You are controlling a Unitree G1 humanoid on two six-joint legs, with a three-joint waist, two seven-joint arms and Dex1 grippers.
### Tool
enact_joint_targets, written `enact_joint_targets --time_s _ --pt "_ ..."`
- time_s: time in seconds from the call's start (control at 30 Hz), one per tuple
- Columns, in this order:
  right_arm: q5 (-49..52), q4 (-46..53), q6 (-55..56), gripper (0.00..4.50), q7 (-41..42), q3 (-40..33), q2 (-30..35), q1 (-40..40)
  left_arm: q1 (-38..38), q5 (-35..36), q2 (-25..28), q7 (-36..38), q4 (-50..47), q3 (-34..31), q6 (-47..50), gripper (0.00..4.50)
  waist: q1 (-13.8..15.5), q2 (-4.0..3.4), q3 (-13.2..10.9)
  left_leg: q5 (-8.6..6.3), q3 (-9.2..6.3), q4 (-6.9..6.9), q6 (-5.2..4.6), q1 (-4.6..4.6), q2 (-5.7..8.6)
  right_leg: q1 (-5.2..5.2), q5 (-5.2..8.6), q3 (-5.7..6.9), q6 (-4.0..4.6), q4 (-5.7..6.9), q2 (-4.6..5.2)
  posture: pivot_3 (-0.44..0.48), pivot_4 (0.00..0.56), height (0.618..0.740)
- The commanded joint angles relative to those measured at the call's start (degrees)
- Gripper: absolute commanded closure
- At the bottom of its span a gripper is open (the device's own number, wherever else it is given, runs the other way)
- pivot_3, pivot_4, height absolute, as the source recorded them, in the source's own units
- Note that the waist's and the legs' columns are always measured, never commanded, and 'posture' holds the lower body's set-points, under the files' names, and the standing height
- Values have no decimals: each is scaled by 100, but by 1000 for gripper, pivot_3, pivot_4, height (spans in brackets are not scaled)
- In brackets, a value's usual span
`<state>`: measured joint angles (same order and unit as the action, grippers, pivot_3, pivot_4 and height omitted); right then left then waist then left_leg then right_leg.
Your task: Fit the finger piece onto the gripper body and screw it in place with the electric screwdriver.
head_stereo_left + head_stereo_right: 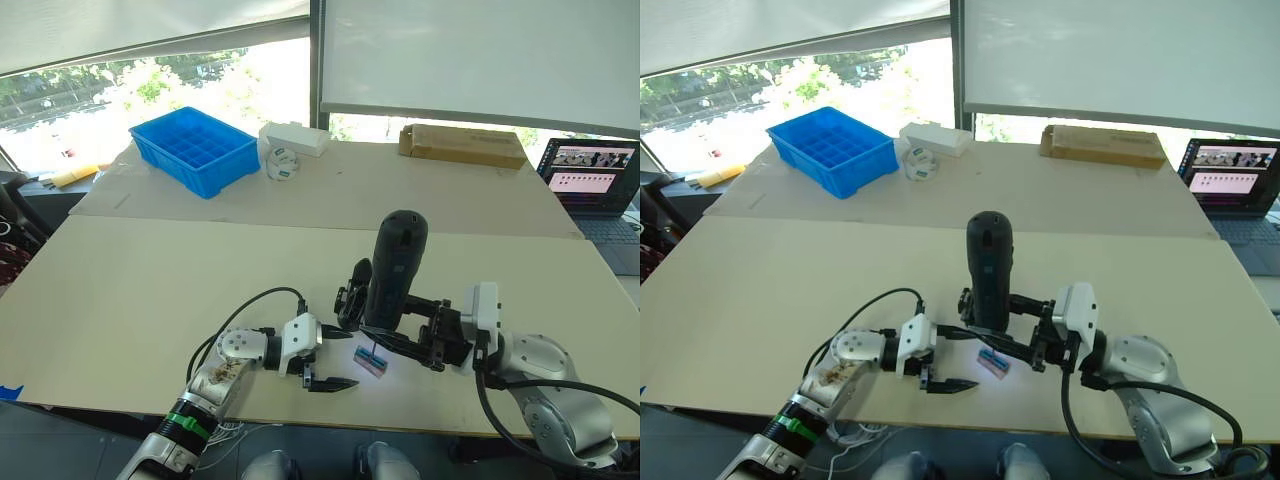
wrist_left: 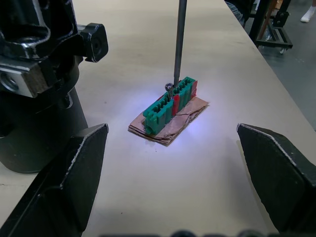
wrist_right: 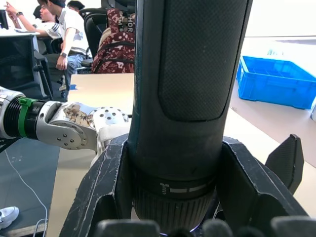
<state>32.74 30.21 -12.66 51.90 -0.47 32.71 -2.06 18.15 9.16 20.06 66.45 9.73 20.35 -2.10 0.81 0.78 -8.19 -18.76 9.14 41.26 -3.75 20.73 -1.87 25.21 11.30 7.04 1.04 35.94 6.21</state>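
My right gripper (image 1: 385,330) is shut on the electric screwdriver (image 1: 396,275), holding it upright near the table's front edge. The thin metal bit (image 2: 180,44) points straight down onto a screw head on a small green-and-tan block (image 2: 169,109), which is lit by the tool's light. The gripper body (image 1: 352,298), black and blocky, stands just right of the screwdriver. My left gripper (image 1: 338,358) is open, low over the table, its fingers (image 2: 79,182) spread to either side of the block without touching it. The finger piece is in view.
At the back of the table are a blue compartment bin (image 1: 195,150), a white box (image 1: 295,138), a tape roll (image 1: 283,165) and a long cardboard box (image 1: 462,146). A laptop (image 1: 590,172) sits far right. People sit beyond the table (image 3: 59,29).
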Motion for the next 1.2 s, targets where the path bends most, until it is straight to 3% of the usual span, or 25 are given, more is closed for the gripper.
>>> enact_joint_targets --time_s 0.03,1.2 --pt "186 226 13 2557 -55 -179 12 -108 -123 -107 -4 -6 138 171 187 93 0 0 0 0 0 0 0 0 0 0 0 0 0 0 0 0 150 740" --pt "527 246 -403 2557 -229 -190 -68 186 -96 -134 -26 -17 144 184 230 93 6 0 0 -4 -7 -2 -6 4 0 -2 -1 2 -5 -8 22 0 150 740"
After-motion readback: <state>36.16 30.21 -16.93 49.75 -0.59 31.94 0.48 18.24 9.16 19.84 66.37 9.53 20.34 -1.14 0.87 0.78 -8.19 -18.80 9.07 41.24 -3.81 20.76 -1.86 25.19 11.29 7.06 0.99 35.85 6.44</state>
